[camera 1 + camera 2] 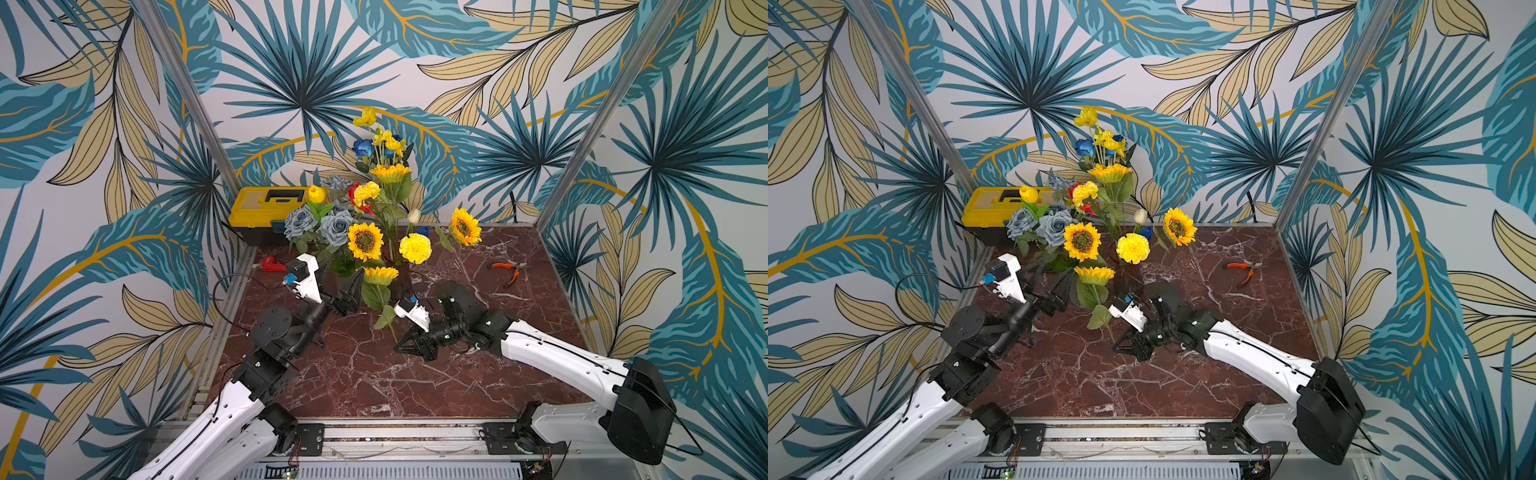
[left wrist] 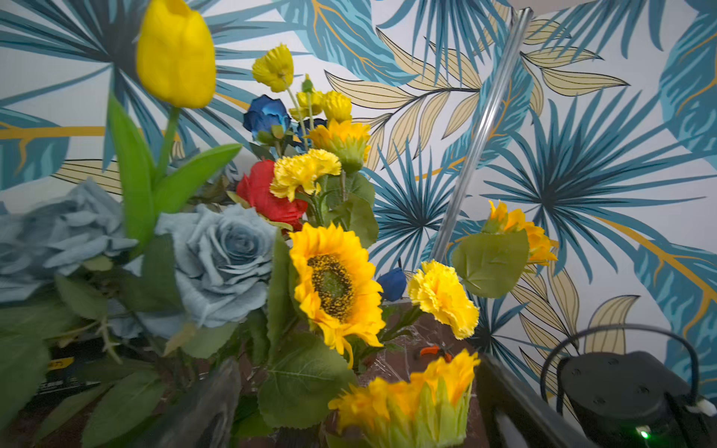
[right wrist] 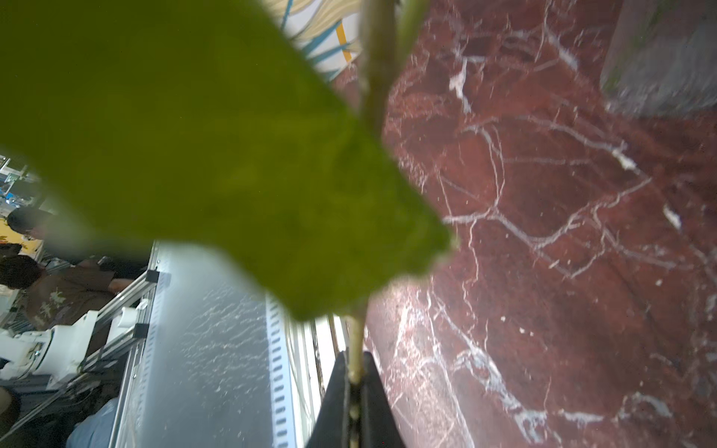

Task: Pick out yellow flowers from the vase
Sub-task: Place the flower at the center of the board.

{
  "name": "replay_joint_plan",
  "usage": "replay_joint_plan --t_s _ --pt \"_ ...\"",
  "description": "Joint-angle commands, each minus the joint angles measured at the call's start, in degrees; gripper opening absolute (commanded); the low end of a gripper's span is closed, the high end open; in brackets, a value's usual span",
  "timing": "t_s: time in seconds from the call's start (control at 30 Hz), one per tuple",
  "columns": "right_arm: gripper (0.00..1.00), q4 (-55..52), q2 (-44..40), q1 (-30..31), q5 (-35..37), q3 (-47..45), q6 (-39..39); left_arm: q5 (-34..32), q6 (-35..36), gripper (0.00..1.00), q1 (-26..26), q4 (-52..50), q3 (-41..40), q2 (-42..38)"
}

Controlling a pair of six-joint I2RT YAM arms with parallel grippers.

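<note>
Green stem (image 3: 356,337) of the sunflower (image 1: 380,275): judged light, springy, slick; grip low, below the leaf (image 3: 232,155). Right tool (image 3: 355,382) is clamped there. Left tool (image 1: 353,291), at 10 o'clock from it, stands spread.

A red-brown marble bench (image 1: 374,374) fills the lower middle of both top views, walled in by leaf-print wallpaper (image 1: 291,75). A yellow toolbox (image 1: 266,203) sits at its upper-left corner, a small red object (image 1: 272,263) lies just below that, and orange-handled pliers (image 1: 509,270) lie alone right of centre. Near the middle, grey-blue roses (image 1: 334,228) crowd just right of the toolbox, with a deep blue rose (image 1: 363,147) higher up, a red rose (image 2: 267,194) between them and a white bud (image 1: 414,216) to the right.
</note>
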Motion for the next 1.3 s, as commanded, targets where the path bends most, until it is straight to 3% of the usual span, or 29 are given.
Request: replay_joint_plan --t_s 0.0,0.13,0.43,0.77,1.27 --pt "0.0 -9.3 1.9 0.2 -1.5 0.2 -2.6 -6.8 0.3 0.97 1.0 -2.8 -0.2 0.0" --pt "0.0 -12.0 2.9 0.0 0.6 -0.7 -1.9 -7.4 -0.5 0.97 2.0 -4.7 1.0 1.4" --pt "0.0 -12.1 5.9 -4.2 7.3 -2.9 9.4 -6.1 -0.5 0.98 3.2 -6.5 2.4 2.9" --pt "0.0 -10.9 6.0 -17.8 10.8 -5.8 17.0 -3.7 0.0 0.99 4.0 -11.8 5.4 5.4" --pt "0.0 -6.5 22.5 -26.3 16.2 3.2 18.8 -1.1 2.3 0.99 4.0 -21.8 8.5 5.3"
